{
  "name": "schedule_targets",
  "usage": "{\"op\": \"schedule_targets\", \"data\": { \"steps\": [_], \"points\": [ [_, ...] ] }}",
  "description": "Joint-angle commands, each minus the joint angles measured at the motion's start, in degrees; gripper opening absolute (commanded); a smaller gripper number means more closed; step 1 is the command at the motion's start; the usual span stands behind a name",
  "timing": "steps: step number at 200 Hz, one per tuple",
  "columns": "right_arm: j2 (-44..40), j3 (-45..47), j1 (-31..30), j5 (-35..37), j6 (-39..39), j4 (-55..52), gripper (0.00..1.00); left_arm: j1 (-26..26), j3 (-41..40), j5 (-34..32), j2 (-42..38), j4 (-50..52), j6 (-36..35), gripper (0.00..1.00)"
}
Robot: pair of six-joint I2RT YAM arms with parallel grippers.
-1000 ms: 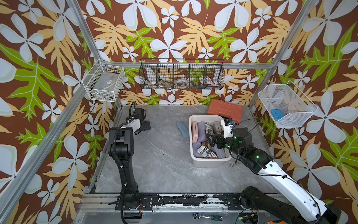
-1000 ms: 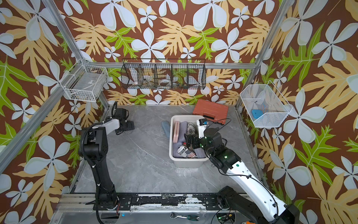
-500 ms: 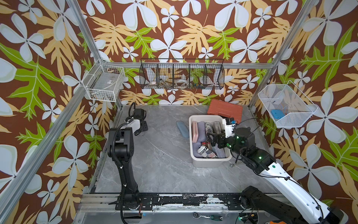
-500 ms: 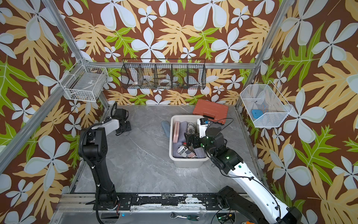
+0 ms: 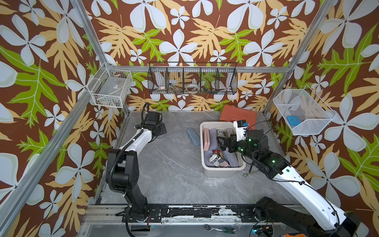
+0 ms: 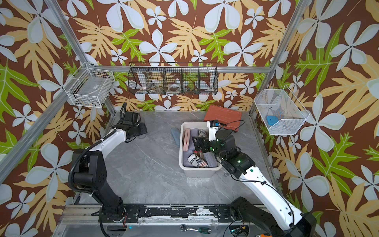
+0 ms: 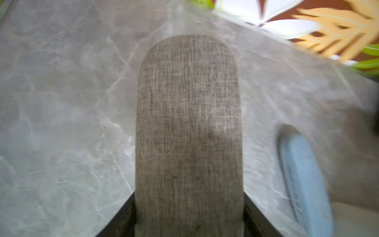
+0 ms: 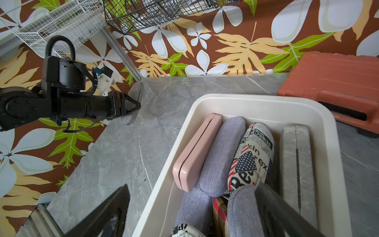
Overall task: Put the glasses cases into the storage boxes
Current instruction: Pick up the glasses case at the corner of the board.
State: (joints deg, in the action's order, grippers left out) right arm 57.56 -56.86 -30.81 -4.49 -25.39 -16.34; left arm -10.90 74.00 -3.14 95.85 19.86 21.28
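Note:
My left gripper (image 7: pixel 189 215) is shut on a grey-brown woven glasses case (image 7: pixel 188 123) at the table's far left; both top views show the gripper (image 5: pixel 159 130) (image 6: pixel 139 130) low over the table. A light blue case (image 5: pixel 193 136) (image 7: pixel 305 184) lies just left of the cream storage box (image 5: pixel 222 176) (image 8: pixel 246 98). Inside the box lie pink (image 8: pixel 196 151), lavender (image 8: pixel 222 156), newspaper-print (image 8: pixel 254 151) and grey (image 8: pixel 295 160) cases. My right gripper (image 8: pixel 190 213) (image 5: pixel 224 143) hangs open over the box, both fingers within its walls, one beside a lavender case (image 8: pixel 244 211).
An orange-red tool case (image 5: pixel 239 116) sits behind the box. Wire baskets hang on the walls: white at the left (image 5: pixel 110 88), black at the back (image 5: pixel 192 79), white mesh at the right (image 5: pixel 303 111). A small wrench (image 5: pixel 249 173) lies right of the box.
My left gripper's jaws have narrowed onto the grey-brown woven case. My right gripper has stayed open above the box and shifted only slightly.

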Motion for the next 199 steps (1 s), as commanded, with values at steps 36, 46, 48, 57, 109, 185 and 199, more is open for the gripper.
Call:
{"op": "schedule_targets", "data": {
  "steps": [36, 46, 48, 57, 109, 185, 199],
  "points": [
    [2.9, -2.8, 0.0, -6.1, -6.7, 5.2, 0.90, -15.8, -8.2, 9.6, -15.5, -16.3, 0.9, 0.48],
    [3.9, -2.8, 0.0, -8.0, -9.0, 7.9, 0.88, -18.1, -9.8, 10.9, -17.4, -18.7, 1.2, 0.48],
    [4.1, -2.8, 0.0, -8.2, -9.5, 8.5, 0.87, -18.5, -10.1, 11.2, -17.7, -19.3, 1.3, 0.48],
    [5.3, -3.1, -0.1, -9.9, -11.3, 10.9, 0.86, -19.7, -12.0, 12.2, -19.2, -21.6, 1.9, 0.48],
    [14.3, -9.6, -4.2, -10.9, -13.6, 16.3, 0.79, -20.8, -16.6, 18.2, -22.0, -26.5, 4.5, 0.48],
    [27.4, -20.9, -5.3, -10.1, -13.7, 14.0, 0.56, -21.4, -19.0, 20.5, -23.1, -30.2, 4.7, 0.48],
    [28.0, -20.8, -5.4, -11.7, -13.9, 15.3, 0.55, -21.4, -18.6, 20.9, -22.9, -29.6, 4.2, 0.49]
  ]
}}
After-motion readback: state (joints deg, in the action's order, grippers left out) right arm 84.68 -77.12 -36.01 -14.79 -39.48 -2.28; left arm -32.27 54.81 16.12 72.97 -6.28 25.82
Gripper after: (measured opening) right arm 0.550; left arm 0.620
